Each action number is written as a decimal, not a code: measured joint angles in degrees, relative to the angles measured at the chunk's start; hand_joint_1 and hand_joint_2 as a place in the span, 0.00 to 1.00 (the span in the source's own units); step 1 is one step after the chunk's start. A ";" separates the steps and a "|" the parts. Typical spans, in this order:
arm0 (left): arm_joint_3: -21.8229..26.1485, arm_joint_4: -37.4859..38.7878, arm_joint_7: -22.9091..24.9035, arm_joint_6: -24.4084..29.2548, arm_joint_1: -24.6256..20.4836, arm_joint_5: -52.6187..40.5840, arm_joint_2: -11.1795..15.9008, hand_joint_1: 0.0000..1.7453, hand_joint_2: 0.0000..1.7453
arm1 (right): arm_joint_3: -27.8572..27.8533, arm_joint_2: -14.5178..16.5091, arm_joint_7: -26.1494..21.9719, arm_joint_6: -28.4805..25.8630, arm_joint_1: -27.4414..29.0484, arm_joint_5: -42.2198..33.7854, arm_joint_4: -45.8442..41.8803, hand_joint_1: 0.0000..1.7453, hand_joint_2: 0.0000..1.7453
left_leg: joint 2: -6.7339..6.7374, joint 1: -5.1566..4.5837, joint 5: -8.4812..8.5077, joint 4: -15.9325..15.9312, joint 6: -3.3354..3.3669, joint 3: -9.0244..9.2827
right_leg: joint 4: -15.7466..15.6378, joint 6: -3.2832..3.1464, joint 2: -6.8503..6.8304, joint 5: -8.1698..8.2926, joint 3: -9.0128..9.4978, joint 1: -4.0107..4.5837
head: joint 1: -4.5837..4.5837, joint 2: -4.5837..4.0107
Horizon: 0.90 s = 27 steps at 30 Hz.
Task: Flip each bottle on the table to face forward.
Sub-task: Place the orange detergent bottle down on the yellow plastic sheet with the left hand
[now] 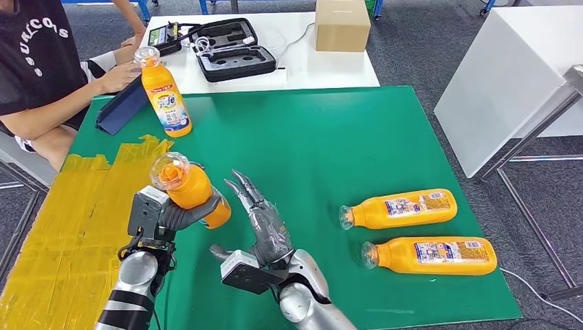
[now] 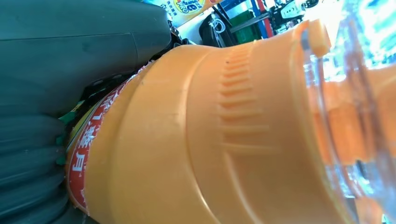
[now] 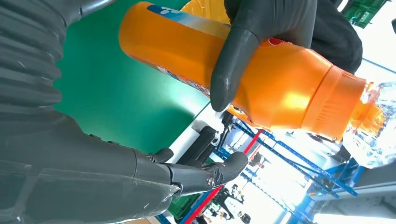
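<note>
Mid-flip: left hand [image 1: 167, 214] fingers wrapped round orange bottle [image 1: 189, 189], lifted off green table [image 1: 330, 137]; right hand [image 1: 265, 223] empty, fingers spread just beside it; next, likely standing it upright, label forward.

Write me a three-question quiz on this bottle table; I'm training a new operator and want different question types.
1. True or false: the left hand holds a bottle.
2. How many bottles lie on their sides on the mat?
3. Is the right hand A) open, B) gripping a bottle, or C) resting on the box?

Key: 1 true; 2 two, one behind the other; 3 A.
</note>
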 joint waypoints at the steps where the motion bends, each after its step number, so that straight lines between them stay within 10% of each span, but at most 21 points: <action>1: 0.00 -0.01 0.01 0.01 0.00 0.00 -0.02 1.00 1.00 | -0.03 -0.02 0.00 0.00 0.07 0.00 -0.20 0.00 1.00 | 0.00 0.00 0.00 0.00 0.00 0.00 | 0.00 0.00 0.00 0.00 0.00 0.00 | 0.01 0.00; 9: 0.01 -0.04 -0.03 0.93 -0.01 -1.35 -0.04 1.00 1.00 | -0.13 -0.08 0.00 -0.04 0.37 0.00 -0.85 0.00 1.00 | 0.01 0.00 0.00 0.00 0.00 0.00 | 0.00 0.00 0.00 0.00 0.00 0.00 | 0.01 0.00; 15: 0.12 -0.45 4.34 17.48 -0.97 -26.80 -0.02 1.00 1.00 | -2.15 -0.20 0.58 -0.19 1.56 -0.75 -4.33 0.00 1.00 | -0.02 0.00 0.00 0.00 0.00 -0.01 | 0.00 0.00 -0.01 0.00 0.00 0.00 | 0.00 0.00; 21: 0.70 1.89 22.13 25.48 -4.50 -69.53 1.72 1.00 1.00 | -5.79 -0.19 0.93 0.33 3.05 -1.62 -9.55 0.00 1.00 | -0.03 0.00 0.01 0.01 0.00 0.00 | 0.00 0.00 -0.01 0.00 -0.03 0.00 | 0.00 0.00; 27: -14.79 17.76 50.27 21.59 -16.05 -76.01 12.09 1.00 1.00 | -9.18 -0.82 0.19 0.52 4.64 -4.61 -14.29 0.00 1.00 | 0.02 0.05 0.11 0.00 -0.09 0.02 | 0.04 -0.02 0.07 0.05 0.00 0.01 | -0.02 0.00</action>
